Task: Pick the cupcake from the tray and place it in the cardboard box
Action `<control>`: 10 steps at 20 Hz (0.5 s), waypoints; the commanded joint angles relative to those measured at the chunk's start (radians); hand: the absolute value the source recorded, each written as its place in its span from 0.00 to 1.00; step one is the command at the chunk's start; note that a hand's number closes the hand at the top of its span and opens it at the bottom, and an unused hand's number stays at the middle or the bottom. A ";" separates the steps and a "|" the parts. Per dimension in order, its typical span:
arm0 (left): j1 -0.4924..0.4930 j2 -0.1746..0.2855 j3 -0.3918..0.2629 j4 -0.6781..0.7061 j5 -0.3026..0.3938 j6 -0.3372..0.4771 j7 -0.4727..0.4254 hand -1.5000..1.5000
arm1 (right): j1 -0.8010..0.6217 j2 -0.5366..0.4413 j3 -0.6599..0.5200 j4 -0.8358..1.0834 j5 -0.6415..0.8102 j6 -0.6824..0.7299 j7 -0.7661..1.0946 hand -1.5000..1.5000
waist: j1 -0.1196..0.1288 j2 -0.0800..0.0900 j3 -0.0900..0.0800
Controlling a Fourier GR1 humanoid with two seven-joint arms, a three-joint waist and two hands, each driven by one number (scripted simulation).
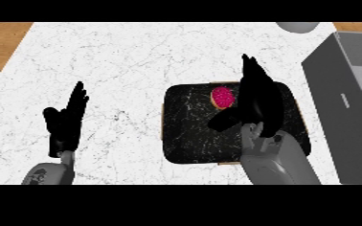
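The cupcake [222, 97], pink-topped, is seen on the tray [191, 134], in the tray's upper middle, right of frame centre; it has not been lifted. The right hand [258, 107] is held over the tray just right of the cupcake, fingers straight and pointed toward the top of the frame, thumb spread out toward the lower left. The hand is released and nothing is grasped. The cupcake is framed in the notch between thumb and fingers, which is judged to be a pre-grasp pose: the opening is kept wide so the cake can be enclosed from the side without being squashed. Contact between fingers and cupcake is not seen, since the cake's right edge is in view with a small gap between it and the hand. The left hand [67, 122] is seen at the left of the frame over the counter [127, 62], fingers straight and up, at rest, well apart from the tray; it is probably parked there to be kept out of the working side. The box [338, 100], shown grey, is placed at the right edge of the frame, just beside the tray, so a short carry to the right is expected once the grasp is closed. A grey round thing [302, 26] is cut off at the upper right; it cannot be identified.
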 commanded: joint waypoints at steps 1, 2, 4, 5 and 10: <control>-0.002 -0.028 -0.007 0.015 -0.010 0.016 0.002 0.50 | -0.066 0.015 0.015 -0.006 -0.050 0.072 0.270 0.00 | -0.008 -0.003 0.000; 0.025 -0.025 -0.010 0.024 -0.023 0.009 -0.054 0.50 | -0.124 0.016 0.012 0.127 -0.054 -0.008 0.243 0.00 | 0.010 0.003 0.000; 0.000 -0.002 0.016 0.031 0.001 -0.015 -0.027 0.50 | -0.122 0.016 -0.019 0.080 -0.066 0.059 0.271 0.00 | -0.004 -0.001 0.000; -0.027 -0.001 0.016 0.035 0.005 -0.025 -0.017 0.50 | -0.128 0.016 0.020 0.173 -0.046 -0.024 0.267 0.00 | 0.007 0.003 0.000; -0.005 0.020 0.019 0.009 -0.002 -0.034 -0.004 0.50 | -0.173 0.016 -0.016 0.240 -0.068 -0.009 0.272 0.00 | 0.005 0.000 0.000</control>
